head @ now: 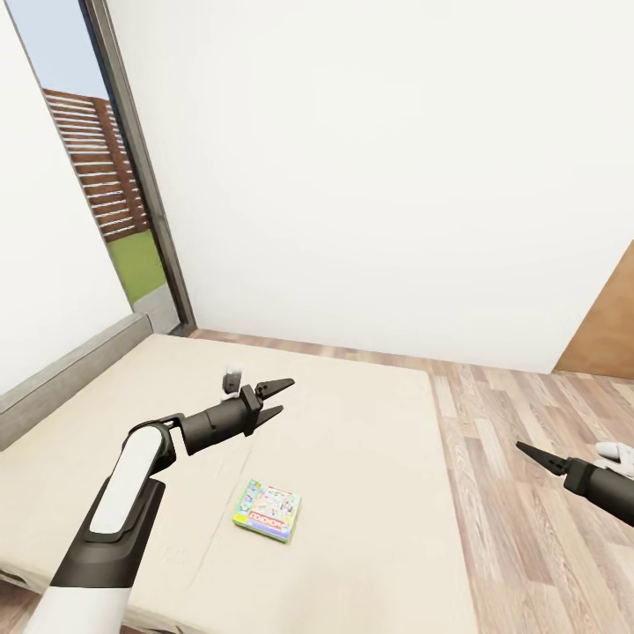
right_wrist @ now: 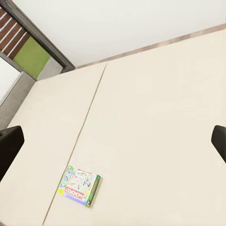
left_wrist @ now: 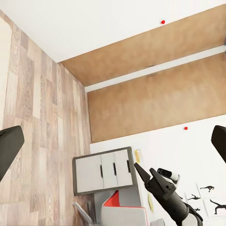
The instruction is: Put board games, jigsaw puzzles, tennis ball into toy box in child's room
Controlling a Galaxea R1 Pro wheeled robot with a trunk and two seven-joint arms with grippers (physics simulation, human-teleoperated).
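Observation:
One board game, a flat white-green "Monopoly" box (head: 269,511), lies on the cream bed (head: 370,440); it also shows in the right wrist view (right_wrist: 80,185). My left gripper (head: 283,395) hovers open above the mattress, just beyond the box, holding nothing. My right gripper (head: 528,452) is out over the wood floor to the bed's right, its fingers spread wide and empty, aimed across the bed. In the left wrist view the table's white drawer front (left_wrist: 103,172) appears far off, past my right gripper (left_wrist: 141,170). The toy box is out of view.
A grey bed frame (head: 70,374) runs along the left wall beside a tall window (head: 106,176). Wood-plank floor (head: 528,396) lies right of the bed, with a brown door (head: 608,326) at the far right. Black silhouette prints (left_wrist: 209,195) hang near the table.

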